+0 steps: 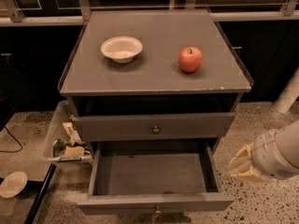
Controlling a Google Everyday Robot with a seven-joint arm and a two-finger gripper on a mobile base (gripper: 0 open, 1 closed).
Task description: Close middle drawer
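The middle drawer (154, 174) is a grey drawer pulled far out at the bottom of the grey cabinet (159, 73). Its plain tray is empty, and its low front (117, 203) carries a small round knob (157, 212). Above it, a taller-fronted grey drawer (117, 126) with its own knob stands slightly out. My gripper (242, 165) is beige on a white arm. It hangs to the right of the open drawer, near its right side wall and apart from it, above the speckled floor.
A white bowl (121, 48) and a red apple (190, 59) sit on the cabinet top. A clear bin of scraps (64, 146) stands against the cabinet's left side. A white dish (13, 184) lies at lower left. A white post (288, 94) stands at the right.
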